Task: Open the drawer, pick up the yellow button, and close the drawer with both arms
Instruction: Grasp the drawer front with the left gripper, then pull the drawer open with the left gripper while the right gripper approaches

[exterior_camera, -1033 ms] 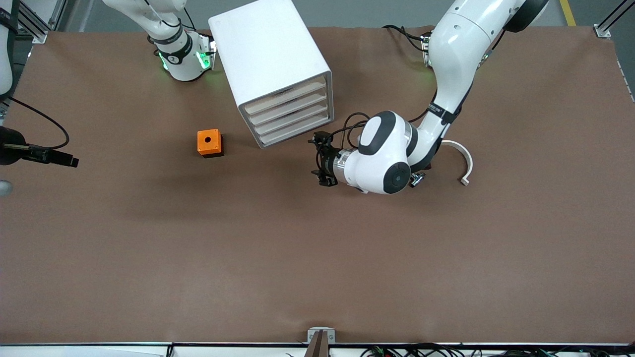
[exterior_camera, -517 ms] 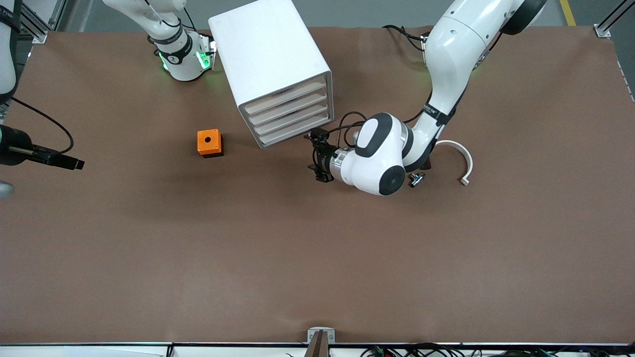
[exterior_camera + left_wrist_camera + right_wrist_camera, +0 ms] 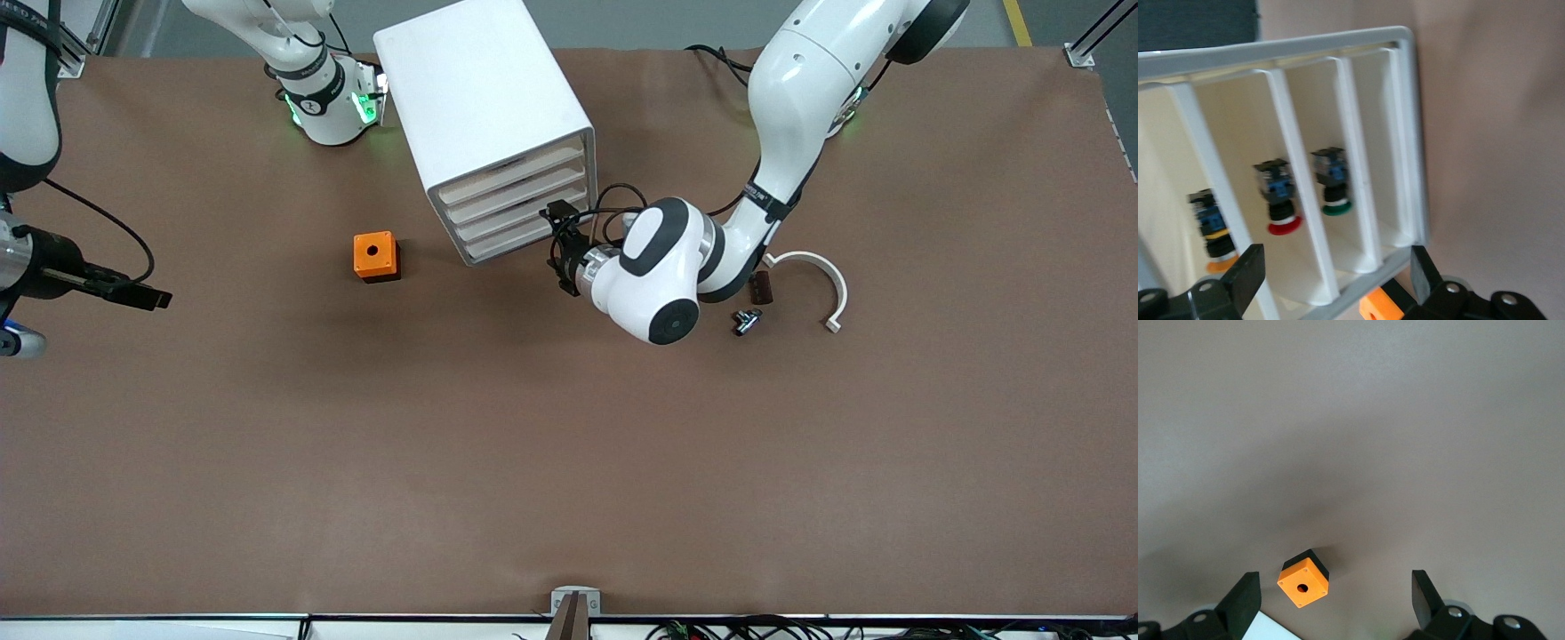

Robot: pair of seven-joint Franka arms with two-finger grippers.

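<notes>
Left gripper (image 3: 558, 252), fingers spread, sits just before the cabinet (image 3: 489, 124) drawers (image 3: 520, 222); right gripper (image 3: 1331, 600), spread, hangs over the table's (image 3: 569, 462) right-arm edge.

The surface (image 3: 569, 444) is plain matte brown across the whole frame. Upper centre, the cabinet (image 3: 480, 98) is white, its stacked drawer (image 3: 520, 200) fronts off-white. Left of centre sits an orange cube (image 3: 374, 254) with a black base and a dark round hole. The arms (image 3: 791, 98) are glossy white with black joint bands — green lights glow at the upper-left base. In the left wrist view, buttons show red (image 3: 1283, 227), green (image 3: 1337, 209) and orange (image 3: 1221, 263) caps on black-and-bluish bodies. A white curved piece (image 3: 837, 276) lies right of centre.
</notes>
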